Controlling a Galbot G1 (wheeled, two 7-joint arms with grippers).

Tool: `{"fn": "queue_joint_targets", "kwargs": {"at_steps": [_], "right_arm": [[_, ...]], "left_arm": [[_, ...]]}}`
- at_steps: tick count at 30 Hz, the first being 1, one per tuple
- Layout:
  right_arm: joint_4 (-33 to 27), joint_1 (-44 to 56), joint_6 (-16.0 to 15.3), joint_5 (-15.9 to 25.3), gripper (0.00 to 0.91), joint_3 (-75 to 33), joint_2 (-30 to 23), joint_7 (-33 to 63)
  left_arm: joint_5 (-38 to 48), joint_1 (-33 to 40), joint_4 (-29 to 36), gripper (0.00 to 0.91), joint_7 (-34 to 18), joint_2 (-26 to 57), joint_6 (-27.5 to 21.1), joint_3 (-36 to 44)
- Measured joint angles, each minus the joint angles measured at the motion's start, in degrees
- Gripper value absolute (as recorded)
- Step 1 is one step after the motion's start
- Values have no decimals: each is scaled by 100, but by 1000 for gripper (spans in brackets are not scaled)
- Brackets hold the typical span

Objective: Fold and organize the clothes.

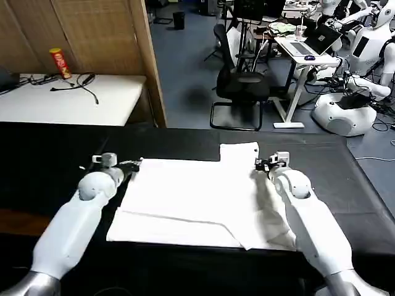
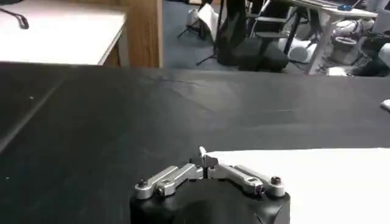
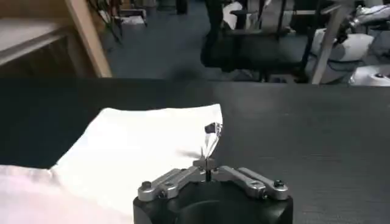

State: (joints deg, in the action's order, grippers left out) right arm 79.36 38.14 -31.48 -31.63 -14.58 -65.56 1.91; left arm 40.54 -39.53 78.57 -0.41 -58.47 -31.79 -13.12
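Observation:
The clothes are one white T-shirt [image 1: 197, 197] lying partly folded on the black table [image 1: 49, 160], plain side up, with a flap [image 1: 239, 152] sticking out at its far edge. My left gripper [image 1: 133, 165] sits at the shirt's far left corner, shut on the cloth. In the left wrist view the white corner [image 2: 329, 182] runs right into the closed left gripper [image 2: 204, 159]. My right gripper [image 1: 262, 164] is at the far right edge beside the flap. In the right wrist view the right gripper [image 3: 207, 165] is shut on a thin pinch of the shirt's [image 3: 134, 146] edge.
A white desk [image 1: 74, 98] with a red can [image 1: 60, 63] and cables stands beyond the table at the left, next to a wooden partition [image 1: 145, 55]. An office chair [image 1: 241, 86] and other robots [image 1: 352, 105] stand farther back. Bare black tabletop surrounds the shirt.

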Motion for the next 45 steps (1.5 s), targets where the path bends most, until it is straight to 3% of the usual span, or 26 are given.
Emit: {"fn": "queue_joint_targets", "kwargs": {"at_steps": [15,26,31,42,43,44,45], "right_arm": [[1870,1250,-192,-378,0,-603,1038,-90],[3422,2824,-778,-319,0,-1061,1698,132],[3829,3337,-1049,-251,0,-1204,1708,206],[4025,3968,-1073,-185,0,-1363,1520,196],[4055,3997,-1072,-186,10,-1366,1509,191],[4091,4030,-1073,-190,176,-1384,1507,188],[4118,4059,-1073,-194,371,-1412,1507,190]], "left_arm": [[352,-1295,1791,0,-165,756,-76,-748],[374,-2500,3034,0,-350,1278,-215,-1248],[292,-3080,3548,0,-363,1370,-243,-1543],[-230,-4139,3852,0,-182,1246,-257,-1902],[-256,-4209,3857,156,-184,1223,-280,-1903],[-279,-4257,3860,878,-201,1203,-334,-1904],[-321,-4303,3875,878,-224,1176,-396,-1904]]}}
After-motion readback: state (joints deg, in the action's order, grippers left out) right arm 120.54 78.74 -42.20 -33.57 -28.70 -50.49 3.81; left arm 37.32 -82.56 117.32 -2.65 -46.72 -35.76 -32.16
